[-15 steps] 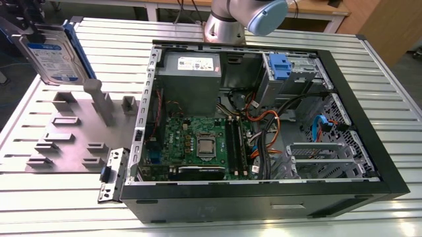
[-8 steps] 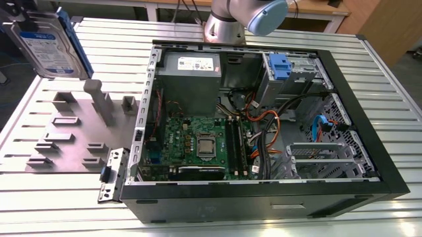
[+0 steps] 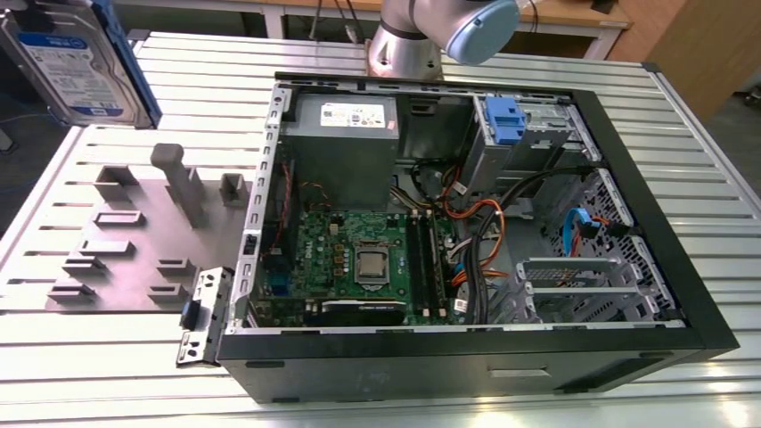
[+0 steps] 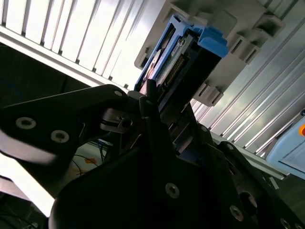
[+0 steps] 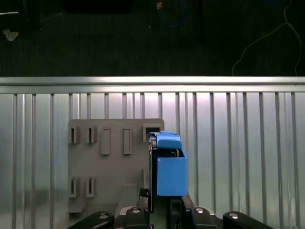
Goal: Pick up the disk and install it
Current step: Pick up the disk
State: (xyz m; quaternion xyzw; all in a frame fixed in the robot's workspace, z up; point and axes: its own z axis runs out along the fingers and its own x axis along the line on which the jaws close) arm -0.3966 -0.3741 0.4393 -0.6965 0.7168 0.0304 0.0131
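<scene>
Disk (image 3: 74, 62) sits clamped in the end effector (image 5: 162, 210), up above the grey fixture (image 3: 131, 232) at the exterior view's left; we'd hold it firmly, rails level, clear of the case (image 3: 476, 366) walls.

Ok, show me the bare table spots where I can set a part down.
Bare table: between the plate and its near edge, and at the exterior view's right of the case. Crowded: the plate's blocks and the case's cables.

A ribbed silver aluminium table (image 3: 107, 374) spans the scene; beyond its far edge stands a light wooden bench (image 3: 571, 13) over dark floor (image 5: 95, 43).
</scene>
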